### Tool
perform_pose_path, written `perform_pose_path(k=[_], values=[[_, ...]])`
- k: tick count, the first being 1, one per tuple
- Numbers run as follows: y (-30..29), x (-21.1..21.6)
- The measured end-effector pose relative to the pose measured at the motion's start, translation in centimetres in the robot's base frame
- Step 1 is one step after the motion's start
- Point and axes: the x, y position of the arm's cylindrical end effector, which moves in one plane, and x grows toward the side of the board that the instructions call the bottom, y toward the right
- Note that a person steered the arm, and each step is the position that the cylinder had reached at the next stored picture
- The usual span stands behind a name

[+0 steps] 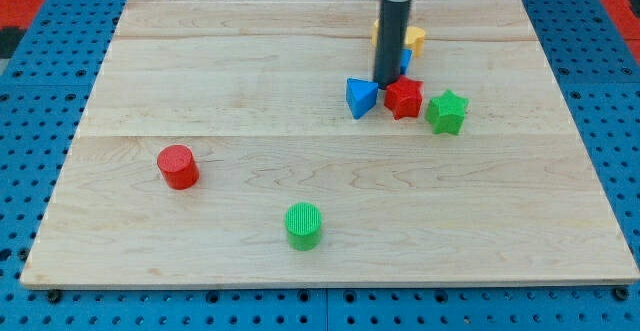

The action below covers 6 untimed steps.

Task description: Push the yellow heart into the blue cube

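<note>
Yellow heart (413,39) sat near view's top, partly hidden behind my rod, touching blue cube (404,61). My tip (386,83) rested just below cube, between blue triangle (360,98) and red star (404,98). No jaws; bare rod, holding nothing. Task looked nearly done.

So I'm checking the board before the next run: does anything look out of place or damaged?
Nothing stands out. The board is intact, the blocks sit flat, and my tip is among the cluster, between the blue triangle and red star, hiding part of the yellow heart.
</note>
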Motion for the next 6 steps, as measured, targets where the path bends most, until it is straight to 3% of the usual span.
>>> perform_pose_path(k=[2,4,5,6], values=[[-10.6,-2.8],[-8.5,2.0],[-3.2,3.1],[-1.5,2.7]])
